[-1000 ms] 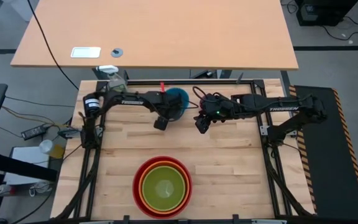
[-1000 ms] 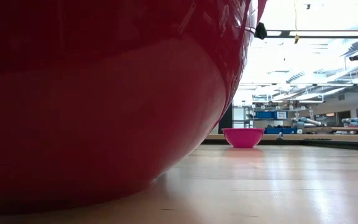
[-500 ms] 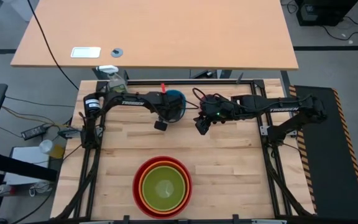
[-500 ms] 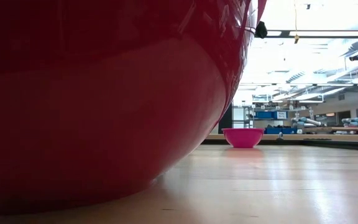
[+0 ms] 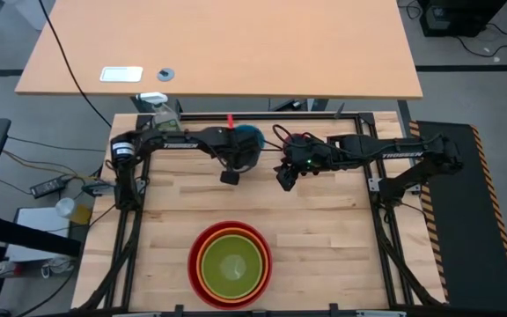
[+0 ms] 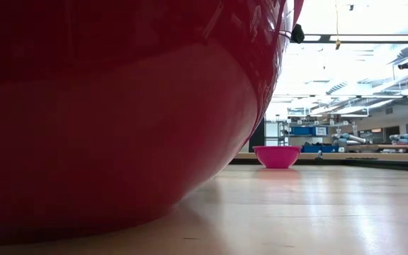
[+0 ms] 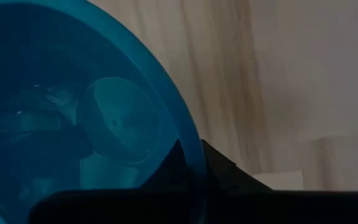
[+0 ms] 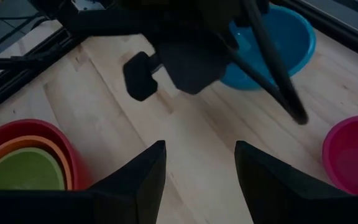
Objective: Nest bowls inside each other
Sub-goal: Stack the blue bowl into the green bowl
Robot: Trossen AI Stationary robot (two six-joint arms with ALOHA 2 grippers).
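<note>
A blue bowl [image 5: 250,139] sits near the table's far edge, with my left gripper [image 7: 191,155] shut on its rim. The same blue bowl [image 8: 284,40] shows in the right wrist view, partly behind the left arm. A lime green bowl [image 5: 231,267] sits inside an orange bowl [image 5: 206,264], and that one inside a red bowl [image 5: 194,251] at the near edge. The pink bowl [image 8: 352,154] stands on the wood to the right of the blue one, and my right arm covers it in the high view. My right gripper [image 8: 199,155] hangs open above bare wood. My left gripper has the blue bowl's rim [image 7: 194,134] between its two fingers, one finger inside the bowl and one outside. The fingers come steeply from above. Whether the bowl's base is clear of the table I cannot tell.
A green spray bottle [image 5: 164,111] stands at the table's far left corner. A black frame [image 5: 370,189] borders the table. In the low view the red bowl [image 6: 119,106] blocks most of the sight, and the pink bowl [image 6: 277,156] shows beyond it.
My left arm has risen a little and drawn slightly toward the table's far left, and less of the blue bowl shows from under it in the high view. My right arm has kept still.
</note>
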